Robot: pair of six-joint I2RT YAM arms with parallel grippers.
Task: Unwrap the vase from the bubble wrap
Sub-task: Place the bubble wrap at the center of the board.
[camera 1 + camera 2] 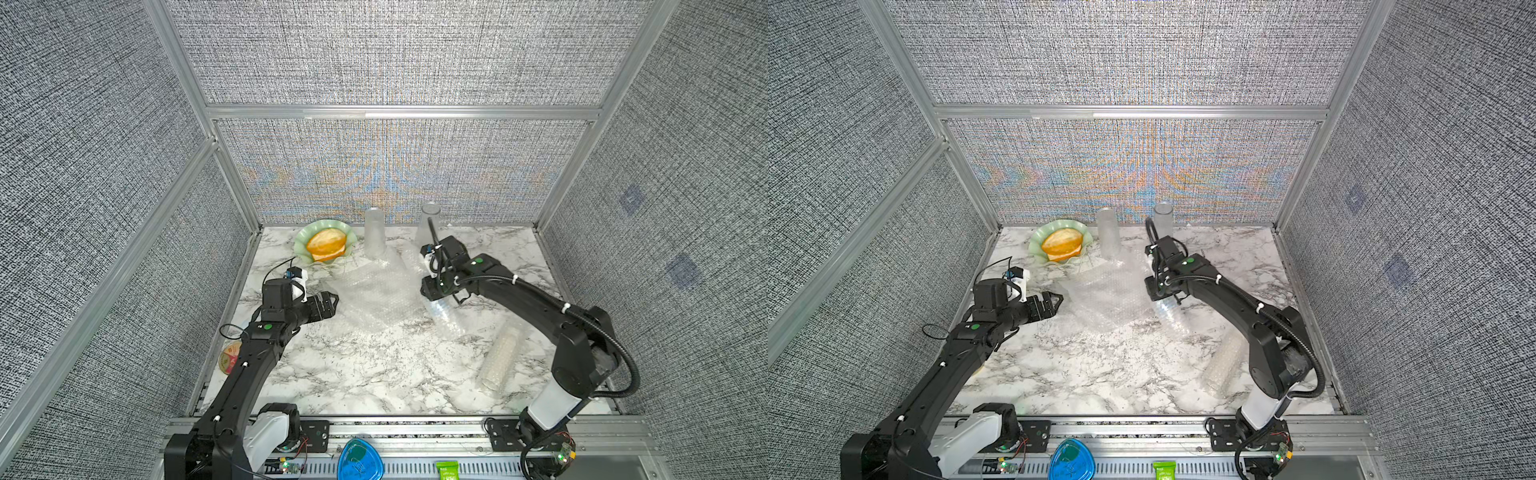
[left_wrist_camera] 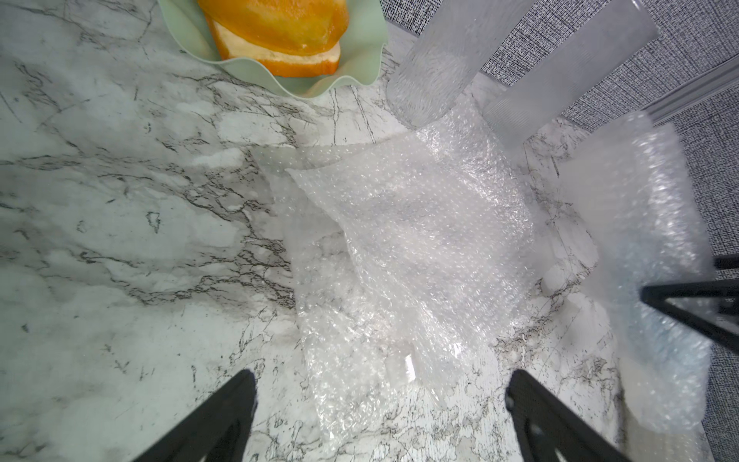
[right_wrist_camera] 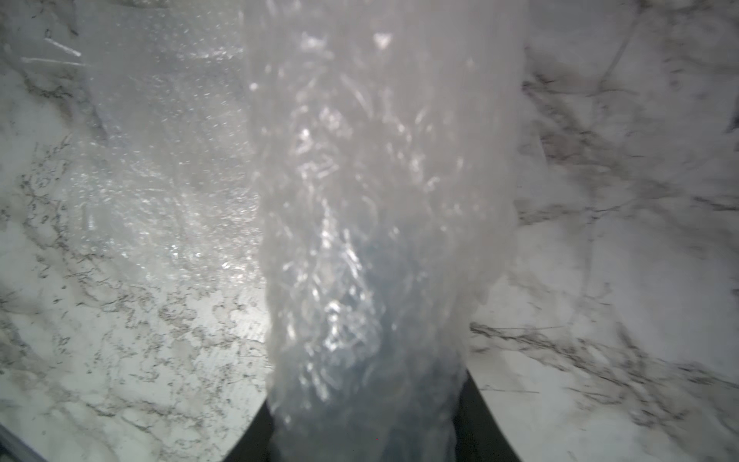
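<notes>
The right gripper (image 3: pixel 366 420) is clamping a wrapped bundle (image 3: pixel 372 224) of bubble wrap – something pale blue is showing through it – above the marble table (image 1: pixel 353 374). The left gripper (image 2: pixel 380 404) is hanging wide open, holding nothing, just beside a loose bubble wrap sheet (image 1: pixel 374 299) lying mid-table

In both top views a loose bubble wrap sheet (image 1: pixel 374 297) lies mid-frame on the table (image 1: pixel 353 374), a dish (image 1: pixel 326 245) and two vases (image 1: pixel 375 232) above it, a wrapped bundle (image 1: pixel 446 316) at its right and a roll (image 1: pixel 500 357) at lower right.
</notes>
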